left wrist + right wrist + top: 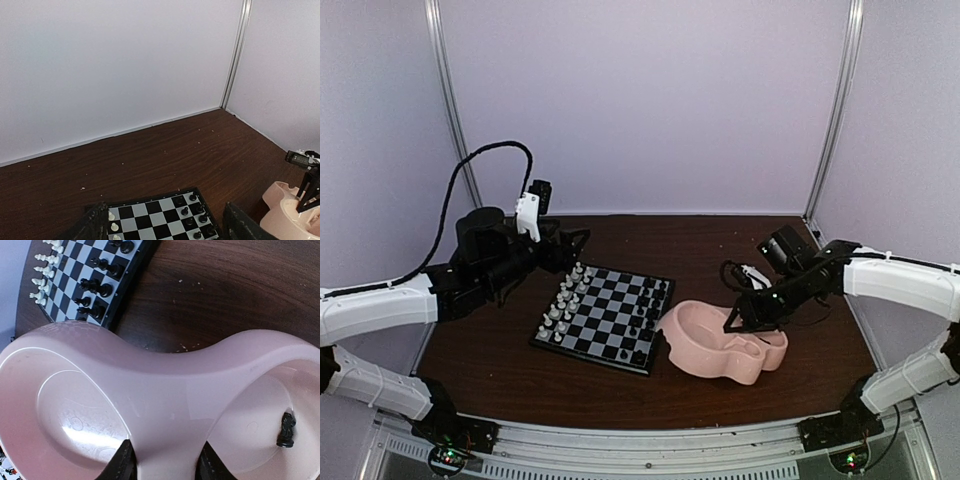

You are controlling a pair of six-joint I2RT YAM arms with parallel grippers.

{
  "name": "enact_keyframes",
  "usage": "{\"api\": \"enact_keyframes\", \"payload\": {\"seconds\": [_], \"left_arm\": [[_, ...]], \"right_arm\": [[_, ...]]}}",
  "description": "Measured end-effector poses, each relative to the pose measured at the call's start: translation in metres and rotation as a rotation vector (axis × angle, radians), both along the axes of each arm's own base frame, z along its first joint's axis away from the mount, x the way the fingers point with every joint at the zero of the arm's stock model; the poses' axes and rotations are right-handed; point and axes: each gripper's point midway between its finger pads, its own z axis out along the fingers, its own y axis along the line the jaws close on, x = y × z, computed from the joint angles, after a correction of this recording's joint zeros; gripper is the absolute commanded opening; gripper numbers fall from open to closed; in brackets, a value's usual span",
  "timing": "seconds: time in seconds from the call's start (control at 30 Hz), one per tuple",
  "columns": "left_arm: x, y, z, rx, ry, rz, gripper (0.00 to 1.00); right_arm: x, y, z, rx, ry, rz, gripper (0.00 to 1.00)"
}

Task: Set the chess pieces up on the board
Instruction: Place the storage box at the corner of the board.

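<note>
Left arm (380, 310) reaches in from the left side, white forearm low, dark wrist lifted over the far-left corner of the small black-and-pale-grey checked chessboard (605, 318). Its wrist camera looks across the dark brown wooden desk (700, 250) toward the back wall. The left fingers (92, 227) stand wide apart with nothing between them, above the board's far edge. The board sits skewed in the middle of the desk. Tiny white plastic chessmen (560, 305) line its left side in two files, and tiny black plastic chessmen (642, 320) stand along its right side. A glossy pink plastic double-bowl dish (670, 335) lies just beside the board's right edge. Right arm (900, 280) comes in from the right side, elbow high, wrist angled steeply down into the dish. The right fingers (122, 465) are partly closed and straddle the ridge between the two bowls, one finger in each. I cannot tell whether they pinch that ridge. One black chess piece (286, 430) lies alone in the smaller bowl, well apart from the fingers.
</note>
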Motion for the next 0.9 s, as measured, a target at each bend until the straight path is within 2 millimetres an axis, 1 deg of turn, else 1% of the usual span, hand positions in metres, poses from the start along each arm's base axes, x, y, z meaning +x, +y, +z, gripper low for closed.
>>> {"api": "enact_keyframes", "payload": {"seconds": [0.17,0.27,0.3,0.4,0.43,0.5,0.6,0.73,0.9], "left_arm": [[0.000,0.000,-0.001,0.007,0.000,-0.001,0.79],[0.000,0.000,-0.001,0.008,0.000,0.000,0.78],[0.000,0.000,-0.001,0.008,0.000,0.000,0.79],[0.000,0.000,-0.001,0.008,0.000,0.000,0.79],[0.000,0.000,-0.001,0.008,0.000,0.000,0.79],[0.000,0.000,-0.001,0.008,0.000,0.000,0.79],[0.000,0.000,-0.002,0.010,0.001,0.000,0.79],[0.001,-0.001,-0.004,0.013,0.003,0.000,0.79],[0.003,-0.002,-0.009,0.023,0.014,0.000,0.79]], "right_arm": [[-0.001,0.008,0.021,0.096,-0.022,0.007,0.24],[0.003,0.009,0.031,0.165,-0.034,-0.005,0.21],[0.006,0.008,0.030,0.182,-0.027,-0.017,0.21],[0.010,0.002,0.014,0.213,0.019,-0.050,0.20],[0.011,0.003,0.013,0.227,0.024,-0.051,0.20],[0.016,0.005,0.018,0.250,0.000,-0.047,0.20],[0.017,0.004,0.019,0.244,-0.010,-0.046,0.20],[0.016,-0.011,0.015,0.154,-0.024,-0.078,0.20],[0.009,-0.030,-0.001,0.011,-0.025,-0.092,0.21]]}}
